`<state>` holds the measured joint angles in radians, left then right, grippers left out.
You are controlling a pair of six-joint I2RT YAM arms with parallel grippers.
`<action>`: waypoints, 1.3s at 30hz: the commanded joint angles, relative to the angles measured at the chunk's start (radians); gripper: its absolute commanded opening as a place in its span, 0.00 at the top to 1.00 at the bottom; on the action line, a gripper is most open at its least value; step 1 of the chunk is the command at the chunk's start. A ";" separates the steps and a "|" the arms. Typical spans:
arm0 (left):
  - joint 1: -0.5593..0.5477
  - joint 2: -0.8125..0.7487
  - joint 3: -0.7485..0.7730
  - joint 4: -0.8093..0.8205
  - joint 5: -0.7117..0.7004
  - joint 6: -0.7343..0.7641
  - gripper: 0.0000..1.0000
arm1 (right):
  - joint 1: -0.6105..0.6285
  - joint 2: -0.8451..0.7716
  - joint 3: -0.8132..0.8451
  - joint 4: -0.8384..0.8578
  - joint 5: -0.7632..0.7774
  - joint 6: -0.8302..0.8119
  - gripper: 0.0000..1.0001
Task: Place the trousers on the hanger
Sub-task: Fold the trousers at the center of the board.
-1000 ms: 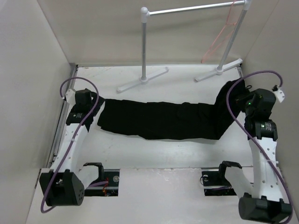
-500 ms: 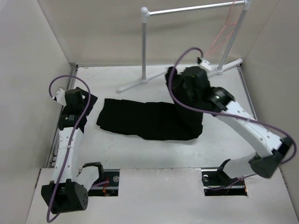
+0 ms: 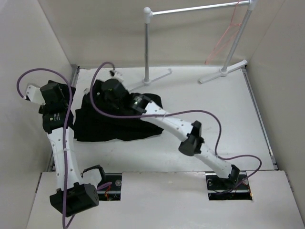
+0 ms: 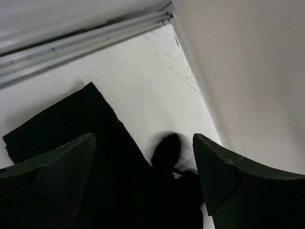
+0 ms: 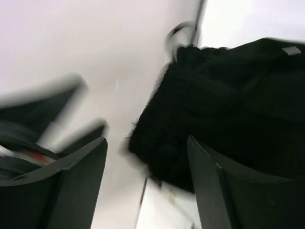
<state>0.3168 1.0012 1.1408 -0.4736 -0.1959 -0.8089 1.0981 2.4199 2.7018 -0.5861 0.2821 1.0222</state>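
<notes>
Trousers (image 3: 107, 126) lie doubled over in a dark heap on the desk (image 3: 214, 109), close to the left edge and a little toward the far-left corner. None of the cloth is on the hanger (image 3: 220, 40). You can see it, thin and pink-orange, hooked on the white rack (image 3: 190, 8) at the far-right corner, well apart from the heap.

As I judge it, you are in the gathering stage. The folding looks partly done, and carrying the cloth across and draping it over the wire are both left to do.

Your right gripper (image 5: 147, 143) reaches across to the far side of the heap. Its fingers are spread wide, and a pale gap shows beside the cloth, though that view is blurred. Your left gripper (image 4: 143, 143) hangs by the left edge, spread wide and holding nothing, with cloth below it.

You have no brand or writing to read. A small pale tag (image 5: 290, 50) shows on the cloth, too blurred to make out.
</notes>
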 commanded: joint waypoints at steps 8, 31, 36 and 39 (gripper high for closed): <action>0.061 0.033 0.048 -0.022 -0.111 0.093 0.17 | -0.088 0.059 0.460 -0.544 -0.012 -0.193 0.09; -0.623 0.310 -0.057 0.257 0.009 0.106 0.28 | 0.176 -0.591 0.302 -1.055 0.545 -0.507 0.88; -0.687 0.532 0.179 0.245 0.041 0.236 0.37 | 0.223 -0.767 -0.183 -0.972 0.661 -0.390 0.90; -0.683 0.608 0.273 0.216 0.050 0.293 0.35 | 0.220 -1.081 -0.594 -0.667 0.600 -0.378 0.90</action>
<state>-0.3717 1.5852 1.3273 -0.2432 -0.1616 -0.6128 1.3052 1.4876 2.3505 -1.2854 0.8639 0.6033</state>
